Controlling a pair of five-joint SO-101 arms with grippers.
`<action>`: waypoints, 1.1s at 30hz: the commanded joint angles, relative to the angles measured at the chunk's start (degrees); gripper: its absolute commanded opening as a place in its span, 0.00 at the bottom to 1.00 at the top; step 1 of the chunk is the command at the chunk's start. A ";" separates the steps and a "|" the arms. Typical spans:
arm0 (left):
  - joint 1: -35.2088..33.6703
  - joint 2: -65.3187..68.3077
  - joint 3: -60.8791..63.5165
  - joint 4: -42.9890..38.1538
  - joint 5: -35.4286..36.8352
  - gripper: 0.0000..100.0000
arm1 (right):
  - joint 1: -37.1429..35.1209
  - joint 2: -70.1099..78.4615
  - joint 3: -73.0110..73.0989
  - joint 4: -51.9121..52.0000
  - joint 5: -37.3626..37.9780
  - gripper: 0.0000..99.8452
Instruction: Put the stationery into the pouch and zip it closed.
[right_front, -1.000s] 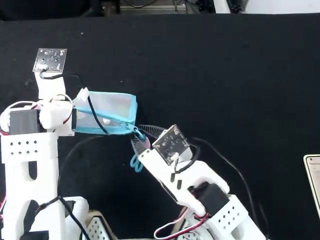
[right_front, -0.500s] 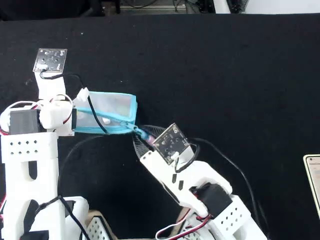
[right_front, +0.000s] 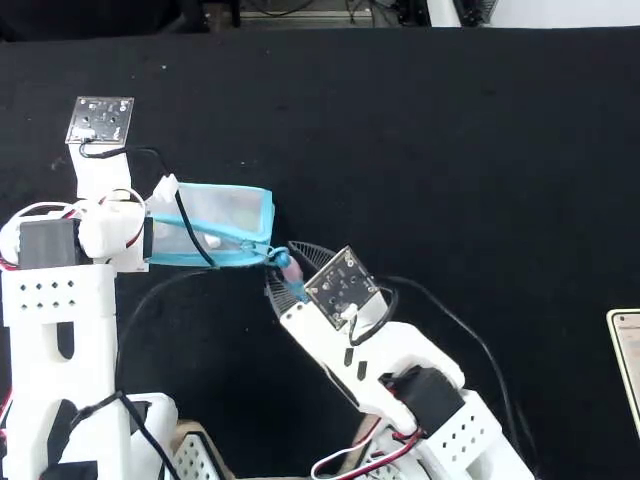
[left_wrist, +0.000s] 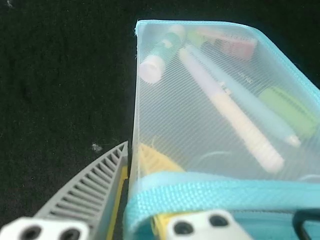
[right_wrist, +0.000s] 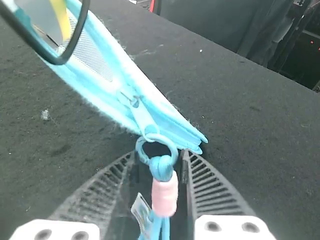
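On the black table (right_front: 470, 150), at the far left, the left arm's black cable (right_front: 188, 228) loops over the near-left part of the pouch (right_front: 225, 220) and crosses its face, hiding a strip of it. The left gripper (right_front: 158, 225) sits at the pouch's left end. In its wrist view the left gripper (left_wrist: 134, 150) has 1 grey ribbed finger (left_wrist: 92, 192) lying against the outside of the mesh and a yellow pad showing through from the other side, so it is clamped on the pouch's (left_wrist: 200, 130) end. The pouch is translucent white mesh edged in light blue and lies left of centre. Through the mesh show a white-capped tube (left_wrist: 152, 65), a pale pen (left_wrist: 230, 115), a blue pen (left_wrist: 255, 112), a green piece (left_wrist: 285, 110) and a pink piece (left_wrist: 230, 44). To the right, the zip slider (right_wrist: 134, 100) sits close to the pouch's right tip. Its blue pull cord (right_wrist: 160, 165), which carries 1 pink bead (right_wrist: 165, 195), runs down between the 2 ribbed fingers (right_wrist: 107, 192) of the right gripper (right_wrist: 159, 154). These are parted only narrowly, with slim gaps beside the cord, so no pinch shows. From above, the right gripper (right_front: 287, 272) lies just near-right of the pouch's corner. A white-edged object (right_front: 627, 350) sits at the far right edge.
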 joint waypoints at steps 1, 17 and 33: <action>-0.84 0.97 -0.57 -0.18 0.35 0.03 | 0.70 -0.48 -3.21 -2.37 0.53 0.14; -0.84 0.97 -0.57 -0.26 0.35 0.03 | 0.44 -0.75 -2.42 -2.73 5.36 0.01; -0.84 0.97 -0.57 -0.26 0.26 0.03 | 0.35 -0.84 -7.16 4.57 5.27 0.01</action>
